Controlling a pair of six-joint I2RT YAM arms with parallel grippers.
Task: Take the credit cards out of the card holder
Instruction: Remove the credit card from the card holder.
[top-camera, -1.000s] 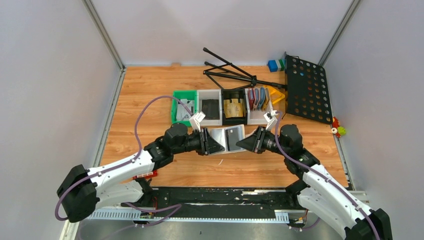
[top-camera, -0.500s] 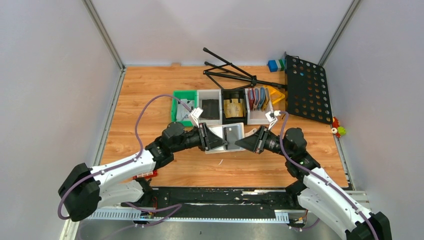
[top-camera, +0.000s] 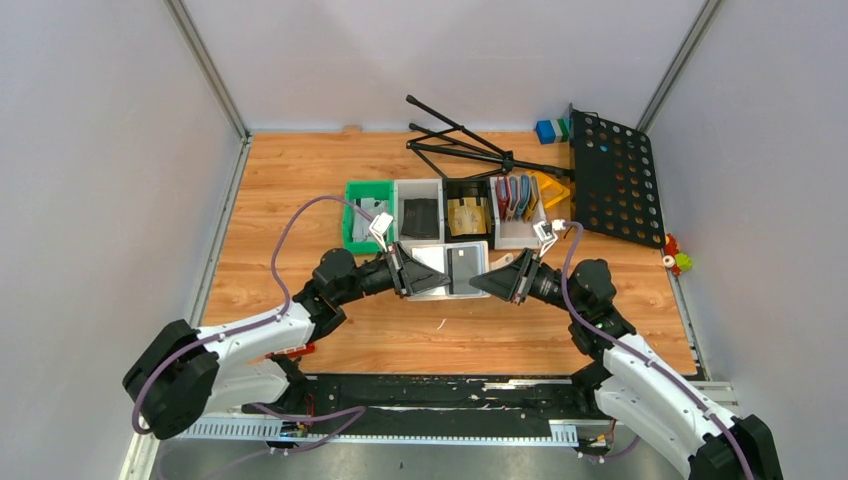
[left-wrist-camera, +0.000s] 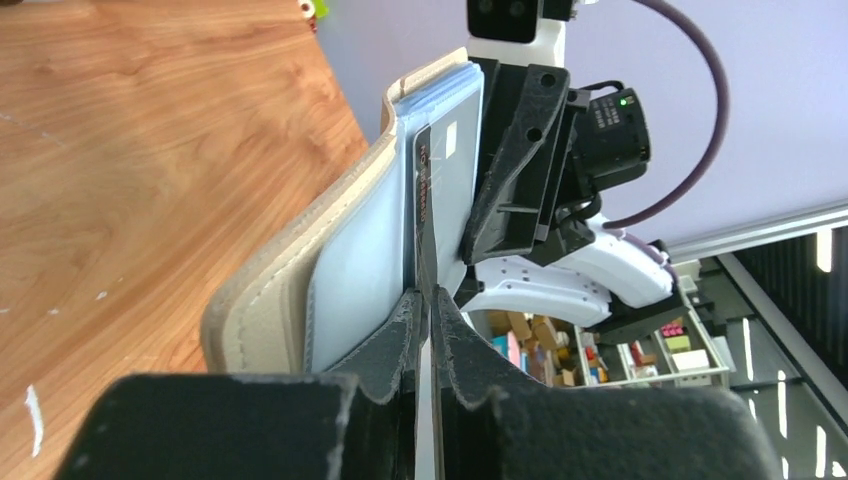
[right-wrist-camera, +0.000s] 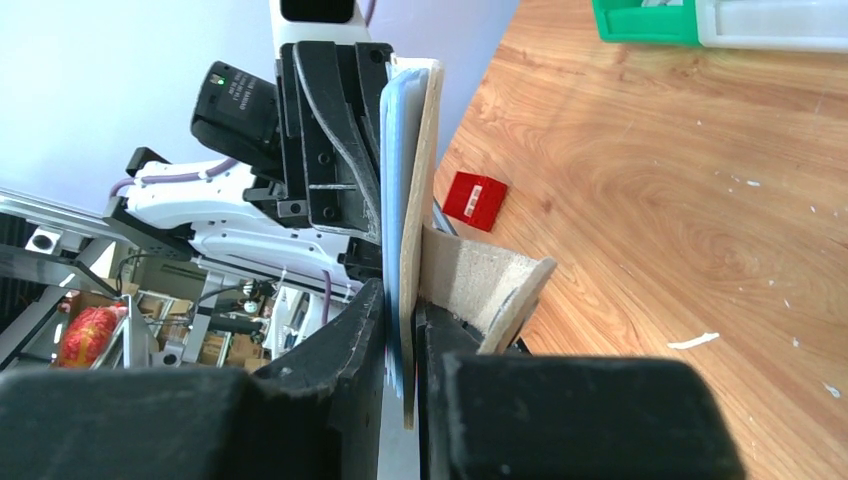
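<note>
The pale grey-blue card holder (top-camera: 440, 262) is held open above the table between both grippers. A dark credit card (top-camera: 462, 266) shows in its right half. My left gripper (top-camera: 446, 284) is shut on the thin edge of a dark credit card (left-wrist-camera: 423, 200) that stands against the holder's blue pockets (left-wrist-camera: 350, 270); its jaws (left-wrist-camera: 428, 310) meet on the card. My right gripper (top-camera: 476, 283) is shut on the holder's opposite edge (right-wrist-camera: 412, 170), with the jaws (right-wrist-camera: 405, 320) closed around it. The beige closing tab (right-wrist-camera: 490, 285) curls beside the right finger.
A row of bins stands just behind the holder: green (top-camera: 352, 215), white (top-camera: 420, 188), black (top-camera: 468, 186), and white (top-camera: 515, 238) with red, blue and grey wallets. A folded black stand (top-camera: 460, 145) and a perforated panel (top-camera: 615, 175) lie at the back right. A small red item (right-wrist-camera: 475, 198) lies near the left arm.
Both grippers have carried the card holder a little farther from the bases, toward the row of bins. The left gripper has closed; the right has stayed shut.
</note>
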